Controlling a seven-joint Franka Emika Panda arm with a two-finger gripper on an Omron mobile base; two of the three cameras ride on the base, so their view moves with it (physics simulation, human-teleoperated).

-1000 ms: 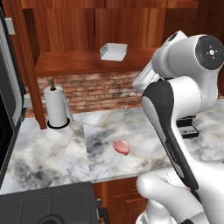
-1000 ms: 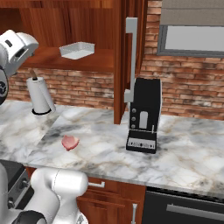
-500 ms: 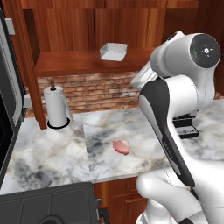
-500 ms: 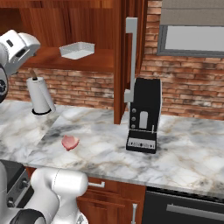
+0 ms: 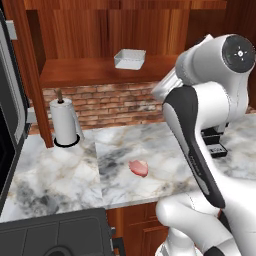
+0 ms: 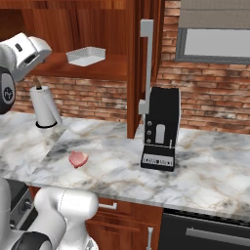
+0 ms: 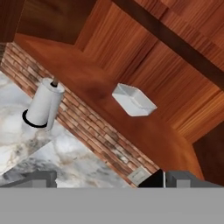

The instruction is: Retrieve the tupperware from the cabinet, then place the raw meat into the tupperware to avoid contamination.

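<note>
Sitting on cabinet (image 5: 100, 72) shelf: tupperware (image 5: 130, 59).

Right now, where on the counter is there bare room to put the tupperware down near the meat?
Bare marble lies between the raw meat and the coffee machine, and between the meat and the paper-towel roll. It is tighter by the cabinet door edge and the machine. The tupperware sits on the cabinet shelf.

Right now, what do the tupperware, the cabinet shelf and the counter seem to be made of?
The tupperware: whitish thin-walled plastic, probably, matte. The cabinet shelf: reddish-brown wood with visible grain, slightly glossy. The counter: polished marble or look-alike stone, grey-white with dark and tan veins.
</note>
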